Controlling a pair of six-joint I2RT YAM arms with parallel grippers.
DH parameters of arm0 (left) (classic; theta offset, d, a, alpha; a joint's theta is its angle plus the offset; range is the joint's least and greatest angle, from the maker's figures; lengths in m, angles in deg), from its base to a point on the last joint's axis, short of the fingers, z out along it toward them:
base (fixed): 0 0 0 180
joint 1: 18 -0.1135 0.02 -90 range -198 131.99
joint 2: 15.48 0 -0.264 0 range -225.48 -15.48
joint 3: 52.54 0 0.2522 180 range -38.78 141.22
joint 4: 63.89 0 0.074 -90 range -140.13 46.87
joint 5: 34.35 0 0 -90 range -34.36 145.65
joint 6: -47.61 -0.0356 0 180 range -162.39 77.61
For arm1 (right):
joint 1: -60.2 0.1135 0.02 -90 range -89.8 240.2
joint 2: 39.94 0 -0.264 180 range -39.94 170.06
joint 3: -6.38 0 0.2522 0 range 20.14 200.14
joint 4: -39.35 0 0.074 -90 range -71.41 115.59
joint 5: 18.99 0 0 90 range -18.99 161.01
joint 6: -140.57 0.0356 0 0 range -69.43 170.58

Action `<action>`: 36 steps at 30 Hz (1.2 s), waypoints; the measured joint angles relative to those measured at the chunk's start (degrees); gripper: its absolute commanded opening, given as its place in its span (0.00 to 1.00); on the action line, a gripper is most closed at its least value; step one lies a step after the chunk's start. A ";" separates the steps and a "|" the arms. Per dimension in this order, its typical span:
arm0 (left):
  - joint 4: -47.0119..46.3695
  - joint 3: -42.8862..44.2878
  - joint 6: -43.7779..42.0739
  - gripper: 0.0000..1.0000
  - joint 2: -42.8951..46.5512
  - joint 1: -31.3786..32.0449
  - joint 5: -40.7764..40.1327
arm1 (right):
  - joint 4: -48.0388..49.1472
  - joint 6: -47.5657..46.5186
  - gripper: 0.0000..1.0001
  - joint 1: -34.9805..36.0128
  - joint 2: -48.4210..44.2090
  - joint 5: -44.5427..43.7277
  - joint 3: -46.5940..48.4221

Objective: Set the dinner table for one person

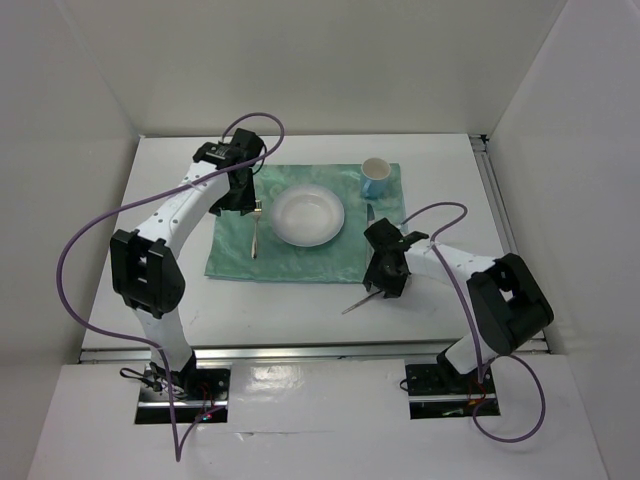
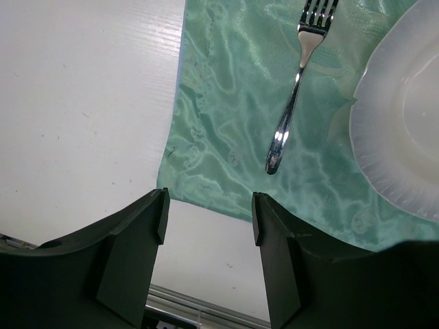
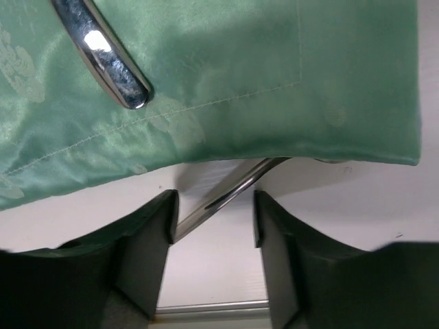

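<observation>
Right pincer jaws spread, straddling thin metal utensil by near edge of tabletop, right arm folded low, left pincer jaws spread beside fork, left arm reaching toward far-left corner, white bowl on green placemat mid-tabletop, blue cup toward far edge.

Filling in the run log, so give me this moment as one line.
left end effector open near fork | right end effector open over utensil | plate, cup on placemat

No writing, brand or number can be read on the desk or anything upon it. The placemat shows only a woven pattern.
</observation>
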 measured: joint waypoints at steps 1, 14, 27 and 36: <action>-0.07 0.00 0.00 0.68 0.00 0.00 0.00 | 0.07 0.63 0.51 0.00 0.00 -0.39 -0.11; -0.11 0.00 -0.02 0.68 0.00 0.00 0.02 | -7.93 7.85 0.00 0.00 -8.52 -8.24 -3.06; -0.02 0.00 -0.15 0.68 0.00 0.00 -0.11 | -10.67 -16.39 0.00 -0.48 -3.63 -13.07 22.77; -0.02 0.00 -0.15 0.68 0.42 -0.48 -0.17 | -3.45 -34.93 0.00 -9.55 15.43 -3.65 31.85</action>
